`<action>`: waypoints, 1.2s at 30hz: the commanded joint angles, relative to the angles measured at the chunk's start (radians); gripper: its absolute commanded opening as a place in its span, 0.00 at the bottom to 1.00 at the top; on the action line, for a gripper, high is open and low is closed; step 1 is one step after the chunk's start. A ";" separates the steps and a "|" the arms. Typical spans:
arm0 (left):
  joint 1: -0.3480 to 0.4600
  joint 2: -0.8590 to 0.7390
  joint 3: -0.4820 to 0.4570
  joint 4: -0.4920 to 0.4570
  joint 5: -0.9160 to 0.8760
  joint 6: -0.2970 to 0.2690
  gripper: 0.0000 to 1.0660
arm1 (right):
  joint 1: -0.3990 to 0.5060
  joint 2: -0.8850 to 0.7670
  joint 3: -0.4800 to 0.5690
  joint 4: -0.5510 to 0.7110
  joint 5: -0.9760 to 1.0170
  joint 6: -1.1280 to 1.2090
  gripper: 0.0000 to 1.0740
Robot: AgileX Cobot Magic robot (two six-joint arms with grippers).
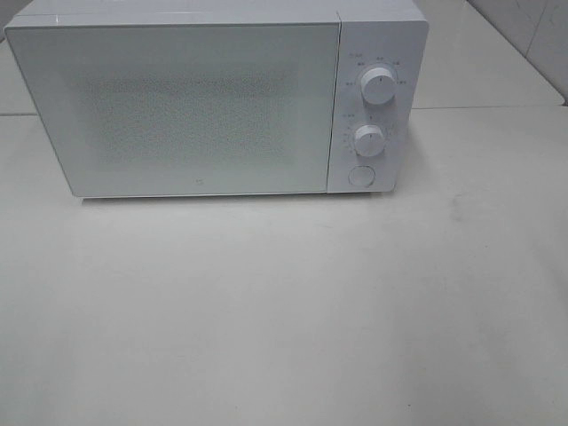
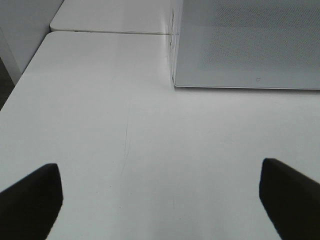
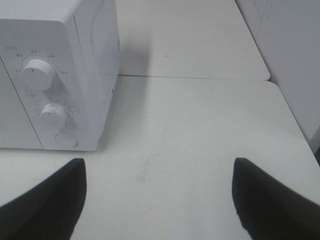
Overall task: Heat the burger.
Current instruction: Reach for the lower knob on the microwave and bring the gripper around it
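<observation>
White worktop [image 1: 266,311], microwave [image 1: 213,16] with its door [image 1: 186,106] shut, left claw [image 2: 160,197] and right claw [image 3: 160,200] both spread wide and empty, burger nowhere in view, perhaps behind that frosted door, so twisting the lower dial [image 1: 367,139] now might heat nothing.

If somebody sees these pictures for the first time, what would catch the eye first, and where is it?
The white microwave stands out first, at the back of the white table, with its door shut. On its panel, to the right in the high view, an upper knob, a lower knob and a round button sit one under another. The left claw and right claw hang open above the table, holding nothing.
</observation>
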 commanded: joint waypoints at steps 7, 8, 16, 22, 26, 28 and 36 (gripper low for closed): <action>0.002 -0.008 0.002 0.003 -0.009 0.000 0.94 | -0.004 0.137 0.003 0.005 -0.232 0.019 0.71; 0.002 -0.008 0.002 0.003 -0.009 0.000 0.94 | -0.004 0.155 0.003 0.005 -0.256 0.019 0.71; 0.002 -0.008 0.002 0.003 -0.009 0.000 0.94 | -0.004 0.306 0.003 0.002 -0.456 0.019 0.71; 0.002 -0.008 0.002 0.003 -0.009 0.000 0.94 | -0.004 0.428 0.003 0.002 -0.582 0.018 0.71; 0.002 -0.008 0.002 0.003 -0.009 0.000 0.94 | -0.002 0.513 0.003 0.005 -0.684 0.005 0.71; 0.002 -0.008 0.002 0.003 -0.009 0.000 0.94 | -0.002 0.525 0.003 0.005 -0.701 -0.001 0.71; 0.002 -0.008 0.002 0.003 -0.009 0.000 0.94 | 0.084 0.622 0.069 0.190 -0.935 -0.195 0.71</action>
